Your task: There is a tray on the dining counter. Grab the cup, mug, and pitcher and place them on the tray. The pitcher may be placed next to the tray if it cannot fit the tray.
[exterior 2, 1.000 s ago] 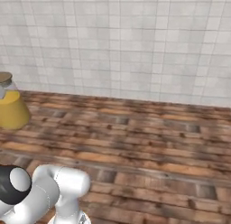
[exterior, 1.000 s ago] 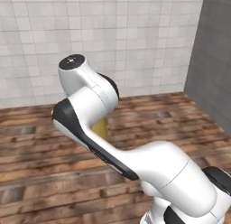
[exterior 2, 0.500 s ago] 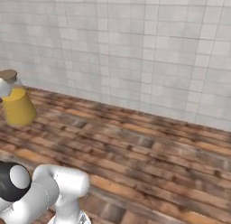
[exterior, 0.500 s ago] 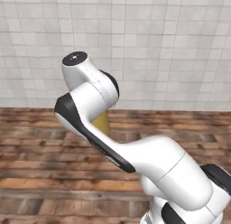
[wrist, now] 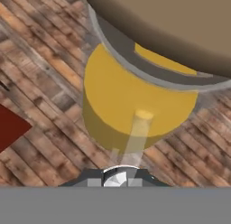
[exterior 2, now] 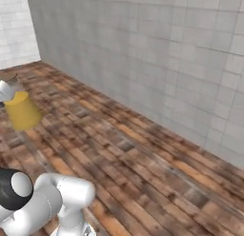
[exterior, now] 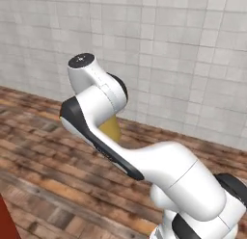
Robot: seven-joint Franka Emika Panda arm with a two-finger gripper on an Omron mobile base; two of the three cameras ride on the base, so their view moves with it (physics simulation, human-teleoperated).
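Note:
The mustard-yellow pitcher (wrist: 135, 101) hangs close under the hand, above the wooden floor, with its brown lid and grey rim at the top of the hand view. In the right base view the pitcher (exterior 2: 21, 111) is at the far left with my gripper (exterior 2: 5, 90) shut on its top. A slice of the pitcher (exterior: 112, 129) shows behind the white arm in the left base view. The tray, the dining counter, the cup and the mug are out of view.
Brown wooden floor (exterior 2: 143, 154) stretches ahead to a grey tiled wall (exterior 2: 157, 54). A dark red surface (wrist: 11, 123) lies at the left of the hand view, and a red edge (exterior: 4, 219) shows at the bottom left of the left base view.
The whole picture has swept sideways in both base views, so the base has turned. The pitcher has kept its place at the hand throughout.

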